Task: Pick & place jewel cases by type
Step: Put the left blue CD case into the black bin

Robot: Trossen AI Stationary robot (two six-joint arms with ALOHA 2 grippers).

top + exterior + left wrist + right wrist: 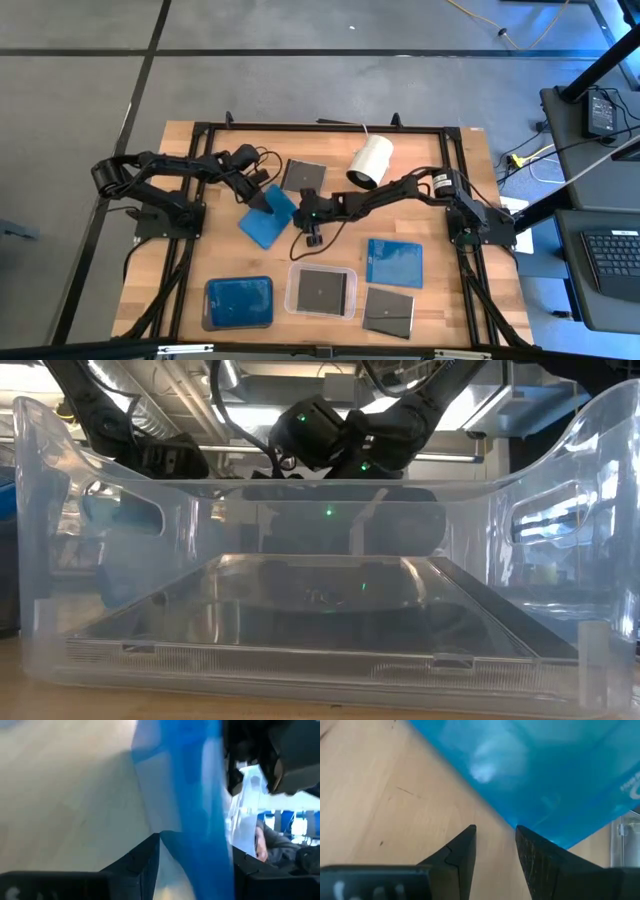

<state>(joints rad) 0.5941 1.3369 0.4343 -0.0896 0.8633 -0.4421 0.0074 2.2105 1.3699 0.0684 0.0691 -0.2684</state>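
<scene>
Gripping a translucent blue jewel case (266, 222) mid-counter (450, 300): left pincer (262, 197) clamped on its upper corner, right pincer (311, 215) just beside its right edge. High view also shows a dark case (302, 174) behind, another blue case (394, 262) and dark case (388, 311) front right, blue-filled dark tray (238, 303), clear tray (321, 290) holding one dark case. Low view: clear tray with dark case inside, arms behind. Left wrist view: blue case (195, 810) between the fingers (135, 870). Right wrist view: fingers (465, 852) slightly parted, gripping nothing, case edge (545, 775) just ahead. Probably pickup or handover; next, carrying to the dark tray.
</scene>
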